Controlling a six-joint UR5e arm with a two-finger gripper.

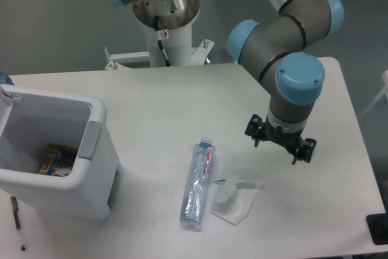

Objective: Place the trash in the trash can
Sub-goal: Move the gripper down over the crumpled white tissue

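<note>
In the single camera view we count one crushed bottle (196,184) and one wrapper (234,201) lying side by side at lower centre, one trash can (91,168) at left, and one gripper (280,142), aperture indiscernible, holding nothing, hovering right of them.

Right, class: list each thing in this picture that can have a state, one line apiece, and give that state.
Bottle: crushed, lying flat on the table, cap on, pointing away from the camera.
Wrapper: crumpled, on the table just right of the bottle.
Trash can: upright, open-topped, some colourful packaging already inside.
Pen: lying on the table in front of the can.
Gripper: above the table, right of the trash, holding nothing; open or shut is unclear.
</note>
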